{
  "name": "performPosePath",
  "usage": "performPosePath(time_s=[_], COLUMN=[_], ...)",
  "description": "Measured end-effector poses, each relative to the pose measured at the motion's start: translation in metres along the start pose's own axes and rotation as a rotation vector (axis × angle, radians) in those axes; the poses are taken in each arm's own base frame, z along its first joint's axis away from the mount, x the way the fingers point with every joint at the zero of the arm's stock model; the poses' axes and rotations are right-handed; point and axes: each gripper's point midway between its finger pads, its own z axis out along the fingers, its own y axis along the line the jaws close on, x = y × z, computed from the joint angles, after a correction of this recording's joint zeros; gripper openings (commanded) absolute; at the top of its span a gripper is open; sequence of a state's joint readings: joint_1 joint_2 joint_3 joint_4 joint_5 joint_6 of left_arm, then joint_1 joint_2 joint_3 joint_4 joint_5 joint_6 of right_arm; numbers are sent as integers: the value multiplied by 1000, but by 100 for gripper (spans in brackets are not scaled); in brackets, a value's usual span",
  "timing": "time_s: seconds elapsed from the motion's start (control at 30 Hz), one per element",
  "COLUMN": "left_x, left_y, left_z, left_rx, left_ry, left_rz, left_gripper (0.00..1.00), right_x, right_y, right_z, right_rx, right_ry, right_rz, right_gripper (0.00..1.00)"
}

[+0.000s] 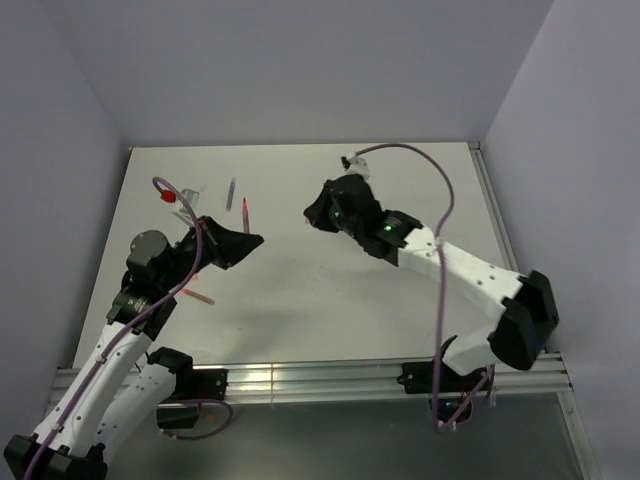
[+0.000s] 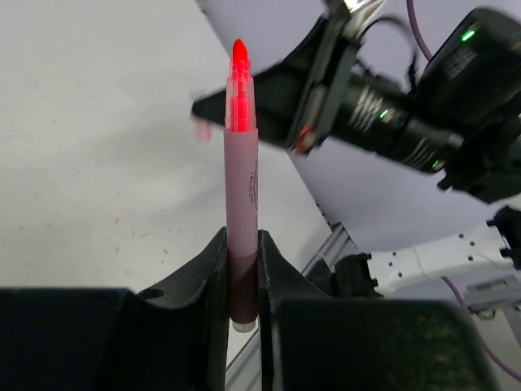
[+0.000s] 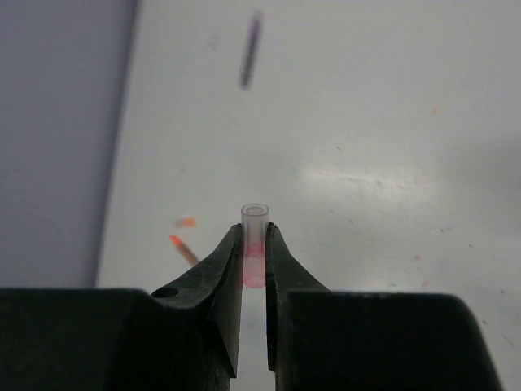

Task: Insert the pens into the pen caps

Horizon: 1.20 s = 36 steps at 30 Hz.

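**Pen and cap both in the air, ready to mate**

Red-orange pen (image 2: 241,187): clamped near its blunt end in the left hand (image 2: 242,238), barrel straight, bright tip bare and pointing away from the wrist. From above it sits at about 10 o'clock of the tabletop (image 1: 330,300) centre, lifted off the surface.

Cap (image 3: 254,243): pale pinkish tube pinched by its closed end in the right hand (image 3: 254,235), open mouth facing out past the fingertips. It lies at roughly 3 o'clock from the pen tip and apart from it, not yet touching.

Judgement on the step: alignment is everything.
- Bring the cap's mouth onto the pen's axis before closing the gap.
- Approach along the barrel, not across it.
- Both grips are narrow and near the ends, so a sideways push could pivot either piece. Press slowly and straight.
- How firmly the cap seats I cannot tell.

On the tabletop: dark grey pen (image 1: 232,192) at 11 o'clock, second red-orange pen (image 1: 197,297) at 8 o'clock, both uncapped by the look of it.
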<state>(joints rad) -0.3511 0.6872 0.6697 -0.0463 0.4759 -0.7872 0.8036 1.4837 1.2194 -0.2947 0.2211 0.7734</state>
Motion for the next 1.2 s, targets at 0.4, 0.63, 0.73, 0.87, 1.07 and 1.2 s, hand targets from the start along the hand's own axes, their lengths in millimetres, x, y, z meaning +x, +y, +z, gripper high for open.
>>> performPosePath(time_s=[0.4, 0.63, 0.73, 0.87, 1.07, 1.2], left_x=[40, 59, 68, 73, 73, 73], left_y=[-63, -64, -62, -63, -69, -72], left_z=[-4, 8, 15, 20, 24, 23], left_rx=[304, 331, 327, 330, 351, 361], left_ry=[114, 151, 175, 185, 179, 175], left_rz=[73, 40, 20, 13, 16, 19], left_gripper=[0, 0, 0, 0, 0, 0], right_x=[-81, -76, -76, -82, -78, -72], right_y=[62, 67, 70, 80, 95, 101], right_z=[-94, -101, -110, -125, -138, -140], right_rx=[-421, -493, -531, -590, -652, -669], right_ry=[-249, -260, -278, -311, -325, -316], right_rz=[92, 88, 84, 78, 55, 44], right_gripper=[0, 0, 0, 0, 0, 0])
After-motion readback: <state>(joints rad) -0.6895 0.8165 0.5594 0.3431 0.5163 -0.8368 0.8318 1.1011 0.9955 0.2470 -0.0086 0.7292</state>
